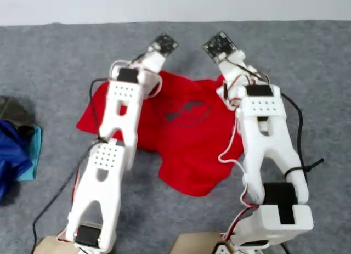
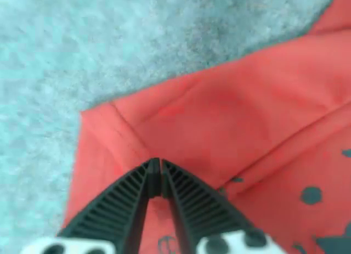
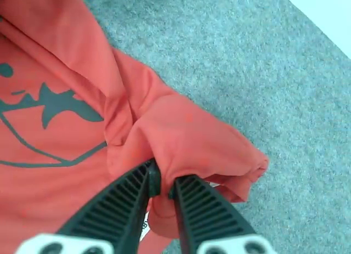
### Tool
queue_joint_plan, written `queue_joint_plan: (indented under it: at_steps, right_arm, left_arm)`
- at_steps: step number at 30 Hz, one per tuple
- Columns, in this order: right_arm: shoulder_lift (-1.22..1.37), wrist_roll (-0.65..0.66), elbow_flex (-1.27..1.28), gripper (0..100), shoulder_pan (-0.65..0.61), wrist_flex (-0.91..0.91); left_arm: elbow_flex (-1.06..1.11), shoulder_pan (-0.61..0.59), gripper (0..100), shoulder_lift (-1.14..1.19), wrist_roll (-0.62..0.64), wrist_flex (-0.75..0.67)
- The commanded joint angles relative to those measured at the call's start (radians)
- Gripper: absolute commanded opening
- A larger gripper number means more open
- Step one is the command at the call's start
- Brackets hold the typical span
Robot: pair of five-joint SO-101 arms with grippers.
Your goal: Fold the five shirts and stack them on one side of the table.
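A red shirt (image 1: 184, 136) with a dark print lies spread and rumpled on the grey carpeted table, between the two arms. My left gripper (image 2: 156, 176) is at the shirt's far left edge, its black ribbed fingers (image 2: 126, 202) pressed together on a thin pinch of the red cloth (image 2: 219, 117). From the pinch, creases run out toward a folded corner. My right gripper (image 3: 160, 184) is shut on a bunched fold of the red shirt (image 3: 181, 128) near its sleeve, at the far right edge. In the high view, my left gripper (image 1: 149, 79) and my right gripper (image 1: 227, 90) sit low over the shirt's far side.
A pile of other shirts (image 1: 13, 147), dark green, blue and teal, lies at the left edge of the table. Grey carpet (image 1: 307, 67) is bare beyond and to the right of the red shirt. Cables (image 1: 307, 166) trail along both arms.
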Motion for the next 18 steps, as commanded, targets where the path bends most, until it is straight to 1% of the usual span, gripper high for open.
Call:
queue_joint_plan:
  at_steps: [1, 5, 8, 11, 14, 16, 18]
  right_arm:
    - [-0.113, -0.015, -0.014, 0.9, -0.007, 0.004]
    - [-0.209, -0.02, -0.009, 0.9, -0.018, 0.016]
    - [-0.262, -0.037, -0.011, 0.9, -0.024, 0.077]
    - [-0.272, -0.037, -0.009, 0.9, -0.021, 0.124]
    - [-0.271, -0.037, 0.0, 0.9, -0.018, 0.125]
    - [-0.271, -0.037, 0.02, 0.9, -0.019, 0.114]
    - [-0.271, -0.037, 0.046, 0.9, -0.021, 0.094]
  left_arm:
    - [-0.139, 0.003, 0, -0.092, -0.008, 0.054]
    - [-0.117, -0.014, 0, -0.21, -0.006, 0.089]
    - [-0.116, -0.026, 0, -0.261, -0.006, 0.117]
    - [-0.085, -0.029, 1, -0.244, -0.009, 0.143]
    - [-0.048, -0.029, 1, -0.189, -0.009, 0.123]
    - [-0.044, -0.026, 5, -0.144, -0.009, 0.107]
    - [-0.042, -0.025, 12, -0.097, -0.005, 0.094]
